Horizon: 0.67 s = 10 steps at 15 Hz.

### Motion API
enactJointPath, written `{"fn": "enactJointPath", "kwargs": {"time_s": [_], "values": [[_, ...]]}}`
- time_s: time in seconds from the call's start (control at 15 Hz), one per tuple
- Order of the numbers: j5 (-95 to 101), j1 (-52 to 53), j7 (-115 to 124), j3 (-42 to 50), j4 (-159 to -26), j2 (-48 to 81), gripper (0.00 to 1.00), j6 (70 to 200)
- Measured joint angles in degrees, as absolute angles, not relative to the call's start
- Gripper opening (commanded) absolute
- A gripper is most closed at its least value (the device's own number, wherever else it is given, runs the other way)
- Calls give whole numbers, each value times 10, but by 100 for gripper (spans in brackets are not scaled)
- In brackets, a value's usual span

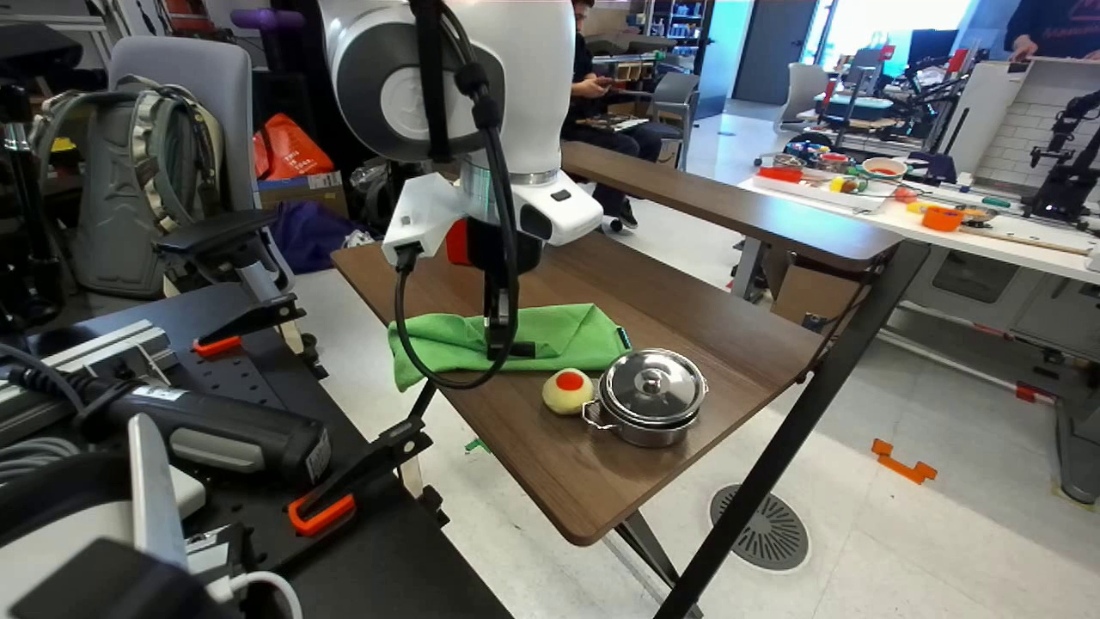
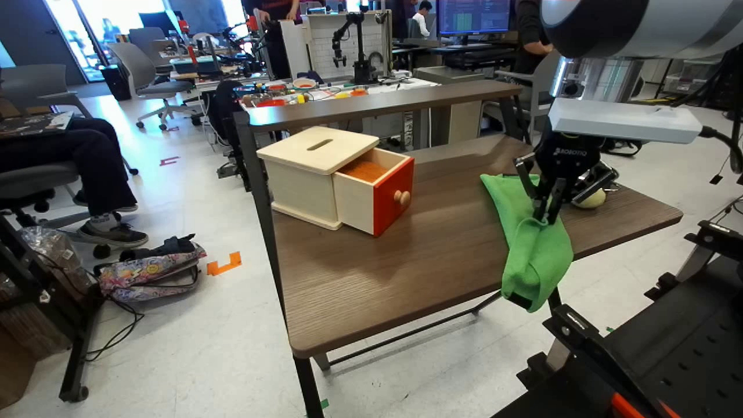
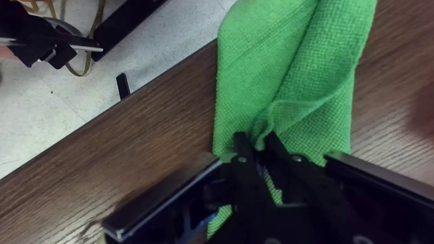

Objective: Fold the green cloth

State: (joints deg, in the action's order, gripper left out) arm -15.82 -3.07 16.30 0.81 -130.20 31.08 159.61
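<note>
Green cloth (image 2: 535, 258), brown table (image 2: 441, 249), pale floor (image 2: 197, 348)

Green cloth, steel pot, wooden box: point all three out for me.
Green cloth (image 3: 254, 88), wrist view: on the flat stretch beside its crease.
Steel pot (image 1: 650, 435), in an exterior view: on its curved side wall.
Wooden box (image 2: 303, 188), in an exterior view: on its pale side wall.

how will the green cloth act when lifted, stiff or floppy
The green cloth should be floppy: one end droops over the edge of the table. Probably light, since its edge looks thin in the wrist view. The visible weave suggests it likely isn't slippery.
</note>
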Motion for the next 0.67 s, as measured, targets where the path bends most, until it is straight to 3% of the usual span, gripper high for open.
{"fn": "enactJointPath", "kwargs": {"time_s": [0.47, 0.67], "values": [[-170, -33, 155, -3, -1312, 269, 99, 1599], [-189, -40, 131, -23, -1350, 205, 100, 1598]]}}
